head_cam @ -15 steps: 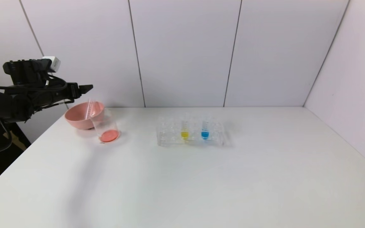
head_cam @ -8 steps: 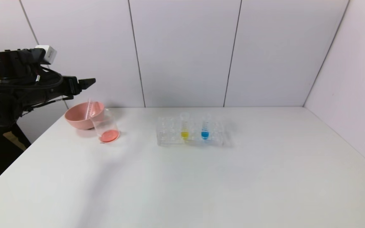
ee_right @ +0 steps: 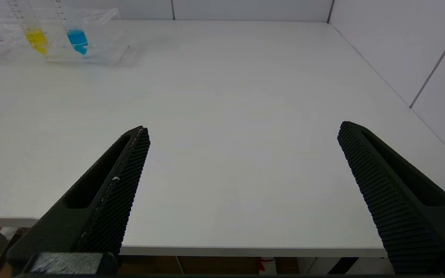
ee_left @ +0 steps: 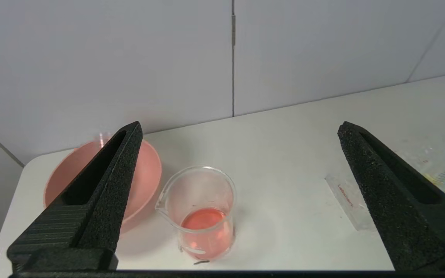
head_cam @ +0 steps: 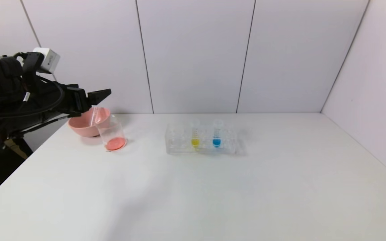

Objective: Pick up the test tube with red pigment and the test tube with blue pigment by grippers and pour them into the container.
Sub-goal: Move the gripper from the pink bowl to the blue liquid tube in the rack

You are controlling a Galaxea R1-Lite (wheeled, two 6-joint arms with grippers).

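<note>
The container (head_cam: 112,134), a clear beaker, stands at the table's far left with red-orange liquid (ee_left: 202,218) in its bottom. No tube holding red pigment is in view; an empty clear tube (head_cam: 95,115) leans in the pink bowl. The test tube with blue pigment (head_cam: 216,135) stands upright in the clear rack (head_cam: 179,140), beside a yellow-liquid tube (head_cam: 195,135). My left gripper (head_cam: 101,94) hovers open and empty in front of the bowl and the beaker, higher than both; in its wrist view the left gripper (ee_left: 240,127) frames the beaker. My right gripper (ee_right: 243,127) is open and empty, low by the table's front edge.
The pink bowl (head_cam: 82,122) sits touching the beaker's far-left side, near the table's left edge. The rack's end (ee_left: 348,200) lies right of the beaker. White wall panels close the back and right. The blue tube (ee_right: 76,36) is far from the right gripper.
My left arm has risen and its open gripper has shifted a little to the right, in front of the pink bowl and higher than it. The beaker, tubes and rack have stayed put.
</note>
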